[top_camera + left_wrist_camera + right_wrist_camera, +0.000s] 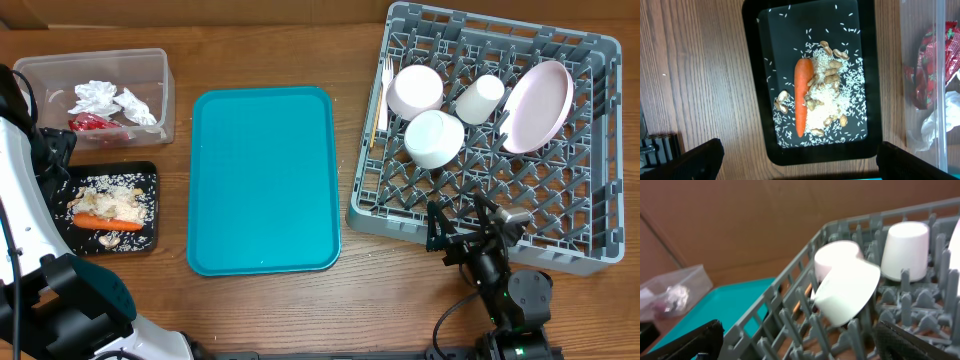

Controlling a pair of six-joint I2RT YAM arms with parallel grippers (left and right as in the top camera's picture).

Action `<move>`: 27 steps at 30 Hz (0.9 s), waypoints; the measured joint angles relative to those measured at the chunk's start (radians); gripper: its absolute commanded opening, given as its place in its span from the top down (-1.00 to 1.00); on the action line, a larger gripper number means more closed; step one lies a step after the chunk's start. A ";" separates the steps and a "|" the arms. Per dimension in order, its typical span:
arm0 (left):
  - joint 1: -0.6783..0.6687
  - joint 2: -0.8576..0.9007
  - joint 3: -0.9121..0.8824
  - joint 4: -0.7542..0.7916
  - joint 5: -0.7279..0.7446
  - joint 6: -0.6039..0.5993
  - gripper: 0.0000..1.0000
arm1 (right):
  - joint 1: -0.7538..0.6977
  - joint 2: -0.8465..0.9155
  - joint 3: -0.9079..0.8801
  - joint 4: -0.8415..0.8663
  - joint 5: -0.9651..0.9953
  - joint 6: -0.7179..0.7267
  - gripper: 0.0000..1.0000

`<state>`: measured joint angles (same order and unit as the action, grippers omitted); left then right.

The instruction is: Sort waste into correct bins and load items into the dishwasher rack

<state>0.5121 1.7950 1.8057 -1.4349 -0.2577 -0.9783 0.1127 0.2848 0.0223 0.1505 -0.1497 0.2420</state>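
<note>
The grey dishwasher rack at the right holds two white bowls, a cup, a leaning plate, a fork and a wooden stick. My right gripper hangs open and empty over the rack's near edge, pointing at the nearer bowl. At the far left, the clear tub contains napkins and a red wrapper. The black tray carries a carrot and rice. My left gripper is open and empty above that tray.
A flat teal serving tray lies bare in the middle, between the bins and the rack. Brown wooden tabletop shows around everything. The left arm's white body runs along the left edge.
</note>
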 measured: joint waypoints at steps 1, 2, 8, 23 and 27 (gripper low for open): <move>0.000 0.000 0.000 0.000 0.000 0.000 -0.99 | -0.018 -0.004 -0.004 0.009 -0.004 -0.002 -1.00; 0.000 0.000 0.000 0.000 0.000 0.000 -1.00 | -0.042 -0.008 -0.004 0.014 -0.009 -0.003 -1.00; 0.000 0.000 0.000 0.000 0.000 0.000 -1.00 | -0.152 -0.080 -0.004 -0.038 -0.026 -0.014 -1.00; 0.000 0.000 0.000 0.000 0.000 0.000 -1.00 | -0.180 -0.271 -0.004 -0.226 0.003 -0.148 -1.00; 0.000 0.000 0.000 0.000 0.000 0.000 -0.99 | -0.180 -0.271 -0.004 -0.227 0.009 -0.153 -1.00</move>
<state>0.5121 1.7950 1.8057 -1.4349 -0.2573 -0.9783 -0.0669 0.0139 0.0185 -0.0761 -0.1406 0.0887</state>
